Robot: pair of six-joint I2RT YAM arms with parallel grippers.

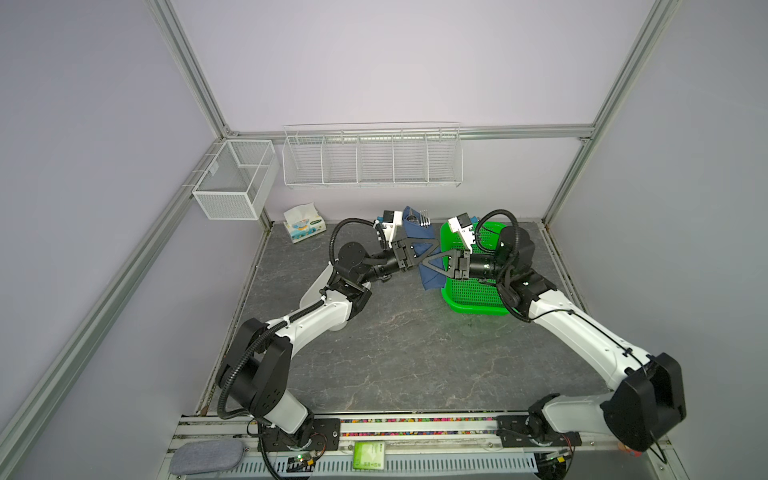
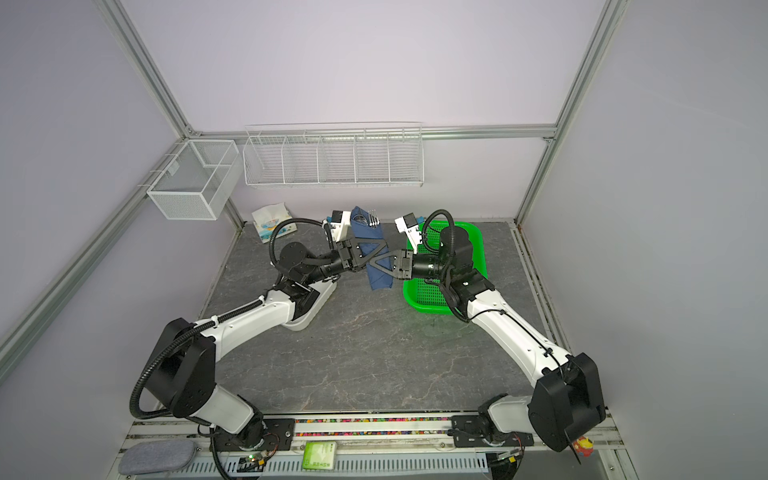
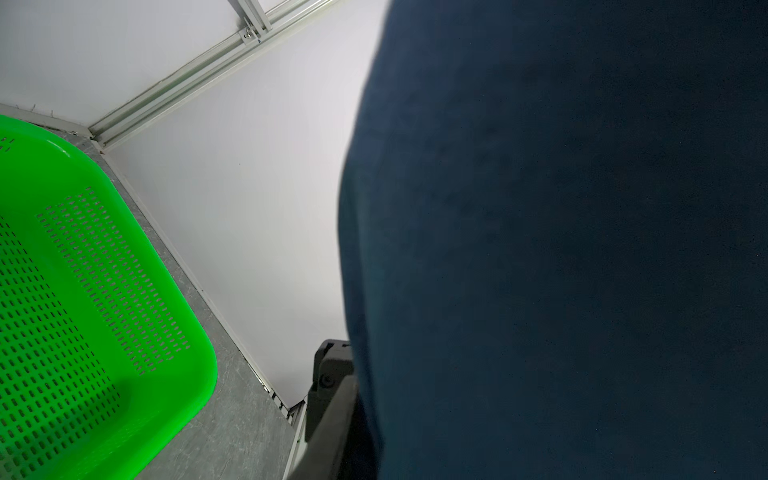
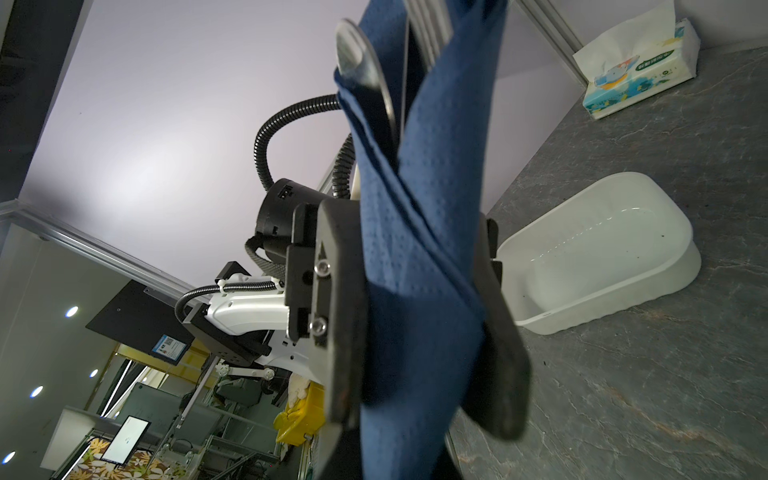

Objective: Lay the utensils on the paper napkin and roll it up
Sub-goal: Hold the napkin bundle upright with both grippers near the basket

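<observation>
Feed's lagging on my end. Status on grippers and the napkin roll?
Left gripper, right gripper both shut on paper napkin, lifted. Utensils poke from its end. Green basket close beside.

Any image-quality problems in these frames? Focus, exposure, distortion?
Left wrist: paper napkin fills most of the frame, dark and featureless; green basket glaringly saturated. Right wrist: napkin's dimples sharp mid-frame, soft nearest the lens; spoon glints. Both top views: even light, frame posts splay outward, wide-angle.
</observation>
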